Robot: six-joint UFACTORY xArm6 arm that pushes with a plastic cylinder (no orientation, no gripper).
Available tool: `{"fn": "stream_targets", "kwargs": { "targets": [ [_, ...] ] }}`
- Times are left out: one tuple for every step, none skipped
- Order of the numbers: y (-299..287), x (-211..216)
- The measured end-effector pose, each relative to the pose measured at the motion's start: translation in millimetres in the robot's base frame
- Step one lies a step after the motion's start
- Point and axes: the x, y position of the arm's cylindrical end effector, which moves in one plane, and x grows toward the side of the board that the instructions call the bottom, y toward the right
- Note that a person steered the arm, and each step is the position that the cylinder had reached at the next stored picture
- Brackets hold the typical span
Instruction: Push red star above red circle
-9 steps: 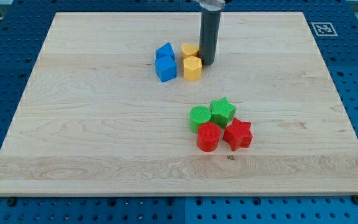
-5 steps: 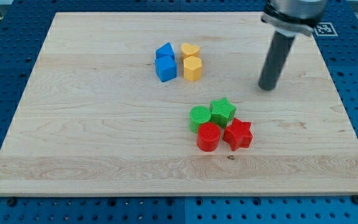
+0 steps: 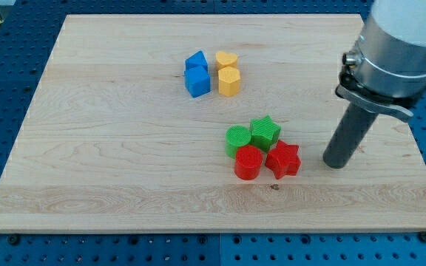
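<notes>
Toward the counter's [image 3: 109, 177] near edge, right of centre: one cluster of four blocks, touching or nearly so.
- Red circle [image 3: 248, 162], nearest the near edge.
- Red star [image 3: 283, 159], just beside the circle, on the side of the right edge. This is the task's piece; it sits level with the circle, not yet above it.
- Green circle [image 3: 237, 140] and green star [image 3: 265, 133], directly behind the red pair, filling the spot the star should reach.

Right of the star, near but apart: my tip [image 3: 334, 164]. We carry no grasping tool, only a rod, so nothing is held.

Step in hand, as we judge it: approach, with contact not made.

Next move: my tip goes left to the star and pushes it leftward, shifting the circle left too.

Toward the far edge, left of centre: blue block [image 3: 197, 81], second blue block [image 3: 195, 60], yellow block [image 3: 229, 81], yellow heart [image 3: 226, 60].
</notes>
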Motion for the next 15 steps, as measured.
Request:
{"fn": "stream_targets", "kwargs": {
  "targets": [
    [-23,6],
    [-46,9],
    [-54,9],
    [-55,9],
    [-68,9],
    [-86,9],
    [-102,11],
    [-121,15],
    [-143,15],
    [-164,15],
    [-187,15],
    [-199,15],
    [-199,15],
    [-199,18],
    [-196,20]
  ]
}}
